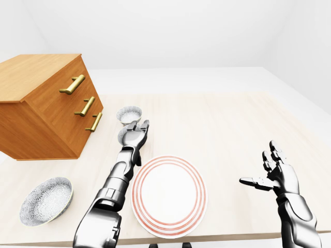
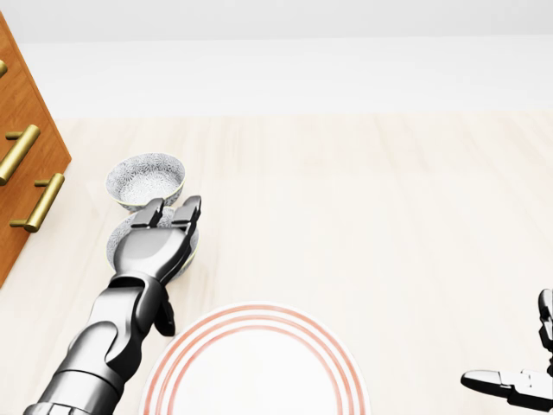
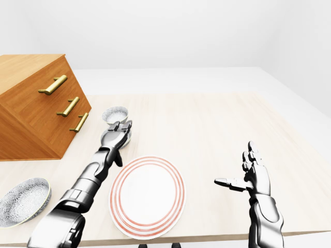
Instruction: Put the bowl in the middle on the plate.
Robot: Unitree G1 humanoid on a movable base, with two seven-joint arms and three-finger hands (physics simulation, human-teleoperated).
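The middle bowl (image 2: 116,241), white with a grey pattern, sits on the table left of centre in the head view. My left hand (image 2: 173,210) lies over it with its fingers (image 2: 189,209) stretched out and open across the rim, hiding most of the bowl. The white plate (image 2: 259,373) with red rings lies just below and right of the bowl, with nothing on it. My right hand (image 1: 268,172) hovers open at the lower right, far from both.
A second patterned bowl (image 2: 145,178) stands just above the middle one, near the wooden drawer chest (image 1: 46,103) with brass handles. A third bowl (image 1: 45,200) sits at the table's lower left in the left-eye view. The light wooden table (image 2: 389,216) stretches away to the right.
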